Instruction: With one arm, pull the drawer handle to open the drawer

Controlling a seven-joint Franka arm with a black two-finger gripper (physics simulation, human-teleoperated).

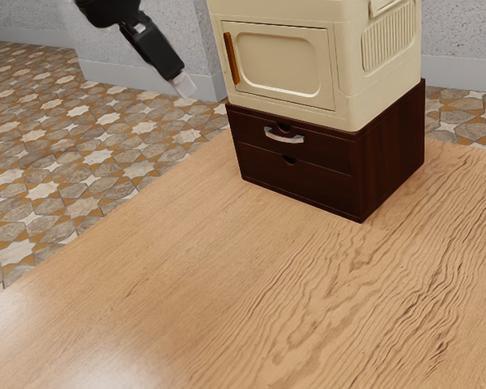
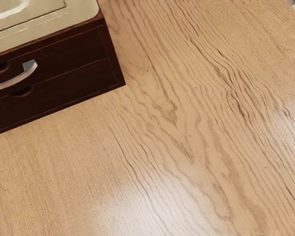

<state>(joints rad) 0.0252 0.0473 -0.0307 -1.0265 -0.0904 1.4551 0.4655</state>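
Observation:
High at the exterior view's upper left hangs the black gripper (image 1: 183,84), its pale tip pointing down toward the exterior view's right. It is apart from the dark brown cabinet (image 1: 393,154), and nothing is seen held in it. The cabinet's upper drawer (image 1: 328,151) sits flush with the front and carries a curved silver handle (image 1: 285,138). In the wrist view that handle (image 2: 15,81) shows on the upper drawer (image 2: 71,54), with the lower drawer (image 2: 64,96) beneath it, also flush.
A cream box (image 1: 352,81) with a closed door and an orange-brown door handle (image 1: 231,58) stands on top of the cabinet. The cabinet rests on a wooden table (image 1: 219,267). Beyond the table's edge lies a patterned tile floor (image 1: 40,162), with a grey wall behind.

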